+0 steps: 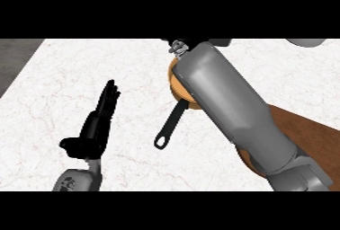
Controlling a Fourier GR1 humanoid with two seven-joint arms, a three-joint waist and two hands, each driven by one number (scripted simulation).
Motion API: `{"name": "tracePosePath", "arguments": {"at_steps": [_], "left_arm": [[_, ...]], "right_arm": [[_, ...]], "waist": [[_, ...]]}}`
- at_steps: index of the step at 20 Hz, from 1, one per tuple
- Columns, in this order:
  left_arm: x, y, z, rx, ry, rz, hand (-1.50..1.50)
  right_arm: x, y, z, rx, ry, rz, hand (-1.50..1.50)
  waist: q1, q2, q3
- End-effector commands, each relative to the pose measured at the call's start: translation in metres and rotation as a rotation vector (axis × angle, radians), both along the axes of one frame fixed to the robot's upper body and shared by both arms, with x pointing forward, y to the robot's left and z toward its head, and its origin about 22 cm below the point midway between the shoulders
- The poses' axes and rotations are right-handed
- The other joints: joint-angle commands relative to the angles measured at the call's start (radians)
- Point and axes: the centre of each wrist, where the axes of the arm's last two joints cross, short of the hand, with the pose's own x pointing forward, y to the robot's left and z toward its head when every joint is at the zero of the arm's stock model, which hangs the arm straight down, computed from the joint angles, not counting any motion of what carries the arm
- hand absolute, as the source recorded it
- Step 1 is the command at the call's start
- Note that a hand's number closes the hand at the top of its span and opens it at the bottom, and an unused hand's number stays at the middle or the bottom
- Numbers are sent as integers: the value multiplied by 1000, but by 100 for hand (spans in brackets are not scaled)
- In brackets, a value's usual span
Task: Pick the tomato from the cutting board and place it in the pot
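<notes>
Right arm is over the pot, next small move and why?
Probably ease the right robot hand down and let go, if it has the tomato. The forearm reaches across the pot and hides both tomato and fingers, so that is unconfirmed. Left robot hand rests open.

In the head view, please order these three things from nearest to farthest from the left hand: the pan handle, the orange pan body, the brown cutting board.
From the left hand, at the view's left:
1. Pan handle, black, just right of the hand.
2. Orange pan body, further right and up, partly behind the right forearm.
3. Brown cutting board, at the right edge.
</notes>
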Motion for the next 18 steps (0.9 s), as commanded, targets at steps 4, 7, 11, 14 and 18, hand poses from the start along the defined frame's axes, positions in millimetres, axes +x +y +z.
{"name": "tracePosePath", "arguments": {"at_steps": [4, 7, 11, 14, 18], "left_arm": [[-3, 27, -9, -13, 4, 64, 0], [-16, 31, -8, -7, 17, 62, 0], [-6, 14, 1, -17, -10, 69, 0], [-16, 15, -9, -13, 4, 70, 0], [-24, 14, -16, -7, 27, 82, 0]], "right_arm": [[13, -2, -18, 166, 54, -137, 150], [19, -9, -32, 192, 123, -130, 150], [29, -20, -56, 248, 200, -151, 150], [32, -33, -83, 281, 255, -190, 150], [39, -55, -110, 344, 408, -294, 150]], "waist": [[-55, -5, 2], [-61, -9, 3], [-62, -5, 3], [-70, -7, 4], [-87, -9, 4]]}}
